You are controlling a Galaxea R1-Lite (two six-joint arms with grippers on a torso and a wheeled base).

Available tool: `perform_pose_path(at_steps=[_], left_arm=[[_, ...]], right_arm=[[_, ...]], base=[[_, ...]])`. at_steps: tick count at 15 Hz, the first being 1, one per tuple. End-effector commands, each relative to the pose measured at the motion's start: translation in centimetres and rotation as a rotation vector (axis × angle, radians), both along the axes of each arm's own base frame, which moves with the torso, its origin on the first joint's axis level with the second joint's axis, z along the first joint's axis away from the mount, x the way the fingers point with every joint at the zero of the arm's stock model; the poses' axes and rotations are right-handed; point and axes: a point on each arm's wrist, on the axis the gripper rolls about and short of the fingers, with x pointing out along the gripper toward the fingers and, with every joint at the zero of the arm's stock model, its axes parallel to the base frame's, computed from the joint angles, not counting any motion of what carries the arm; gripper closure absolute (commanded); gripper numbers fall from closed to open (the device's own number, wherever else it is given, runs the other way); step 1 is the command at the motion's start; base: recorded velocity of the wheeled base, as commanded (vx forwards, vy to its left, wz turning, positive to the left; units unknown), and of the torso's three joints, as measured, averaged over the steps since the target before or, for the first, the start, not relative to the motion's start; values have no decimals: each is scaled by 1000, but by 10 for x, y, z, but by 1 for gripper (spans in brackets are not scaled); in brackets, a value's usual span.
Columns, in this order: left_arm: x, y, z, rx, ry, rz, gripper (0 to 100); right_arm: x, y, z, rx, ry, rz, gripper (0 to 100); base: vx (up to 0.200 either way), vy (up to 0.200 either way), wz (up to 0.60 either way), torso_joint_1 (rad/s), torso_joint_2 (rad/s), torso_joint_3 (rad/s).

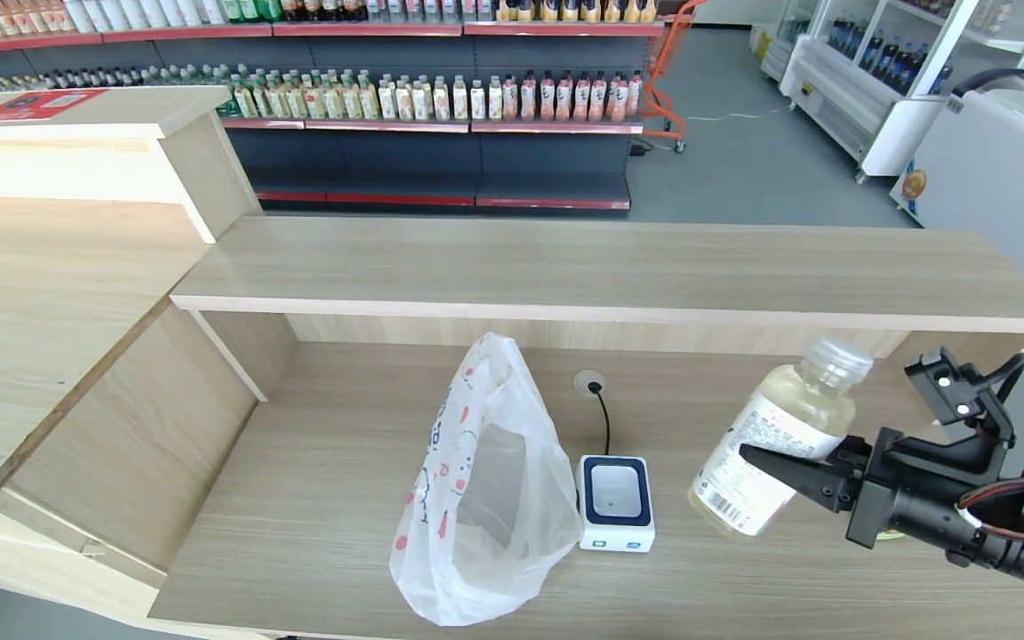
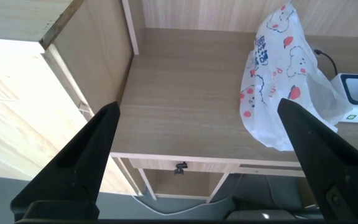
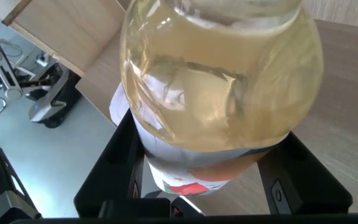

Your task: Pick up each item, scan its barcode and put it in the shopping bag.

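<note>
One tilted bottle [image 1: 788, 418] sits pinched in the right fingers [image 1: 792, 471], near the scanner [image 1: 616, 502]; left fingers [image 2: 86, 162] spread.

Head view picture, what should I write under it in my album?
The right arm's jaws hold a tilted drink bottle over the counter, near the scanner and shopping bag.

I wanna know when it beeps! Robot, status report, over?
Right gripper shut on bottle, tilted, in the air right of scanner. Left gripper open, empty. Bag stands left of scanner. Nothing between bottle and scanner.
</note>
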Motion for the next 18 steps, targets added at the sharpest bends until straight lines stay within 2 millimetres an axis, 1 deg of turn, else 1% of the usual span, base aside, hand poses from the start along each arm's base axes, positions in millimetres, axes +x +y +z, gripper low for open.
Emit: perform_pose_path(at_steps=[1, 4, 7, 9, 13, 16, 18], left_arm=[[0, 0, 0, 0, -1, 0, 0], [0, 0, 0, 1, -1, 0, 0], [0, 0, 0, 1, -1, 0, 0], [0, 0, 0, 1, -1, 0, 0], [0, 0, 0, 1, -1, 0, 0], [0, 0, 0, 1, -1, 0, 0], [0, 0, 0, 1, -1, 0, 0]], right_arm=[[-2, 0, 1, 0, -3, 1, 100], [-2, -1, 1, 1, 0, -1, 100], [0, 1, -4, 3, 29, 6, 100], [5, 4, -14, -2, 91, 2, 100], [17, 9, -40, -47, 200, -70, 100], [33, 26, -58, -104, 228, -76, 100], [41, 40, -80, -200, 206, -6, 100]], base=[[0, 200, 0, -2, 2, -2], [0, 200, 0, 1, -1, 1], [0, 200, 0, -4, -1, 7], [0, 0, 0, 0, 0, 0], [0, 0, 0, 0, 0, 0], [0, 0, 0, 0, 0, 0], [0, 0, 0, 0, 0, 0]])
